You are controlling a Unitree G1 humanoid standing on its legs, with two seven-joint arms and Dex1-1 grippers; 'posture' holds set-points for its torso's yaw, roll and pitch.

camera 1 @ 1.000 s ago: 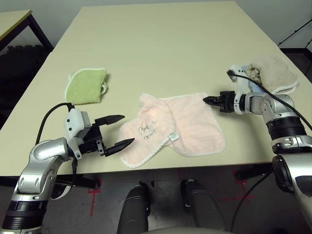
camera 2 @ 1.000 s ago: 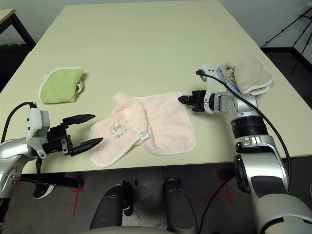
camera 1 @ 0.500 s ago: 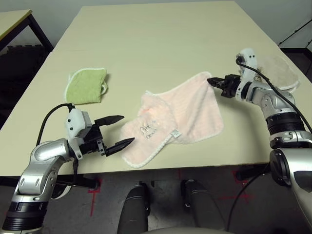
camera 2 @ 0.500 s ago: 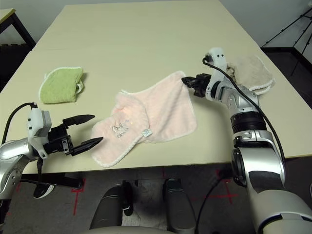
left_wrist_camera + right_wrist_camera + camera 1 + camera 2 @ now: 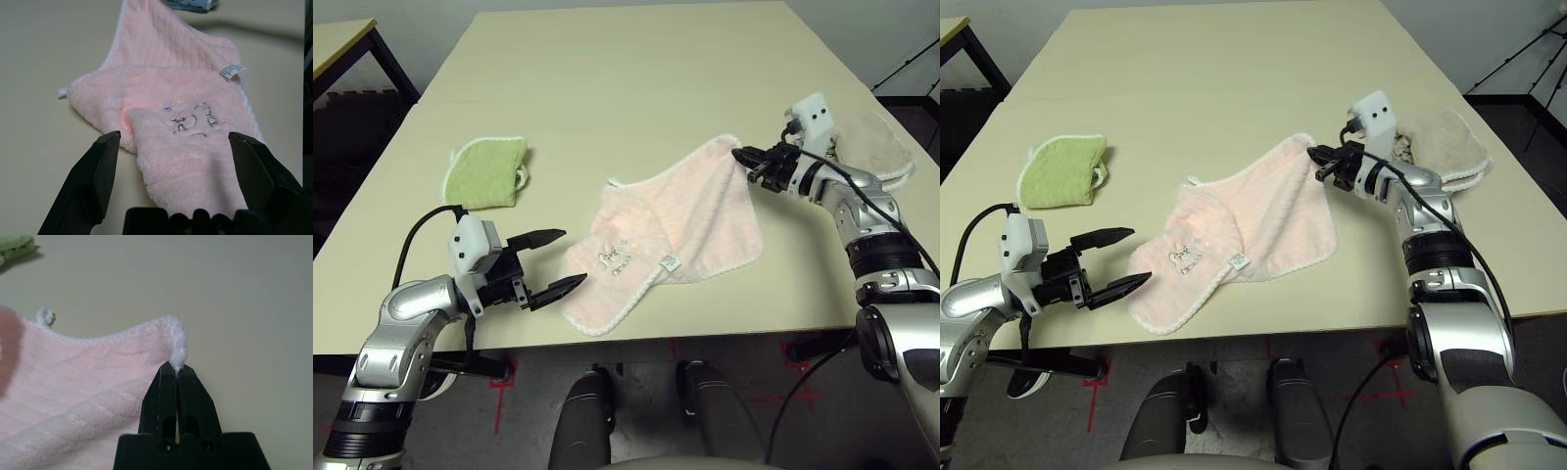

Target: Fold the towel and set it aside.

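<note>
The towel (image 5: pixel 671 230) is pale pink terry with white stitched edging, a dark embroidered mark (image 5: pixel 616 258) and a small white tag (image 5: pixel 672 263). It lies rumpled on the tabletop (image 5: pixel 626 88) between the two claws, its near part doubled over itself. Its far corner is lifted off the surface, pinched in the right claw (image 5: pixel 741 156), whose fingers are pressed together on the white edging. The left claw (image 5: pixel 558 261) hovers just short of the towel's near folded end, fingers spread wide, gripping nothing.

Beyond the right claw the tabletop runs bare to its far edge — plenty of room. A beige-and-blue cloth bundle (image 5: pixel 871 145) sits just behind that claw's wrist, near the table's right edge. A green cloth (image 5: pixel 487 173) lies well apart, beyond the left claw.

A second ago the towel lay flat with its corner down — now that corner is raised and drawn away, and the right claw has rolled. The left claw has kept its place.
</note>
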